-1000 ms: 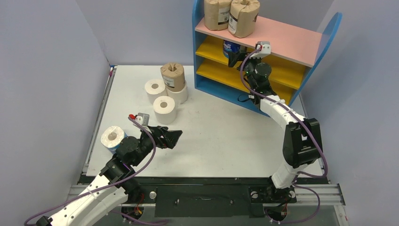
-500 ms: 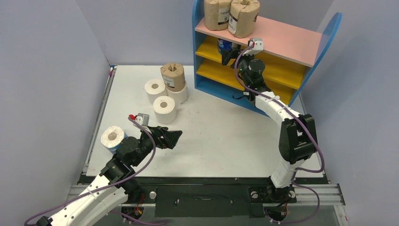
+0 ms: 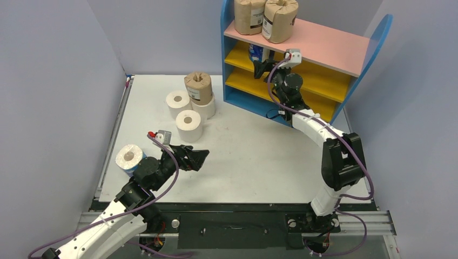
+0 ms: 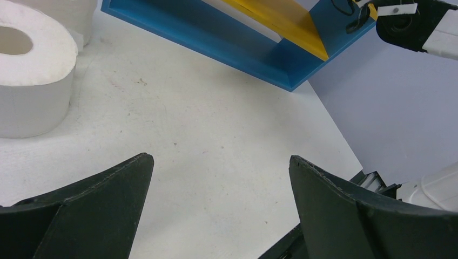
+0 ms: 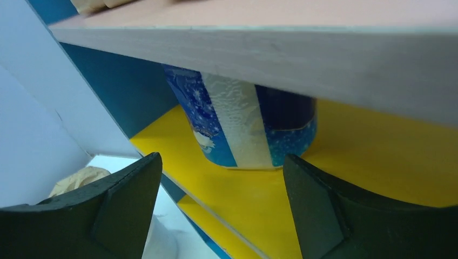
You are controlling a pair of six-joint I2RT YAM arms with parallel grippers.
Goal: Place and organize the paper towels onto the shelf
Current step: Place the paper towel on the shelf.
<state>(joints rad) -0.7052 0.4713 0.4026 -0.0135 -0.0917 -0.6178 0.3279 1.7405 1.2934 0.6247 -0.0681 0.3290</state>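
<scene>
Three paper towels [image 3: 279, 20] sit on the shelf [image 3: 335, 48], five on the table [image 3: 254, 156].

No legible text; labels [image 3: 267, 21] on brown-wrapped rolls [image 3: 279, 20] too small

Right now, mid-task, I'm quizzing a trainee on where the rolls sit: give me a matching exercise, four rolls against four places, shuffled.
Rolls
1. brown-wrapped pair
2. blue-and-white roll
3. single brown-wrapped roll
4. lone white-topped roll

Places
A. atop a white roll on the table
B. on the pink top board
C. near the table's left edge
D. on the upper yellow board

Pairs: 1-B, 2-D, 3-A, 4-C
</scene>
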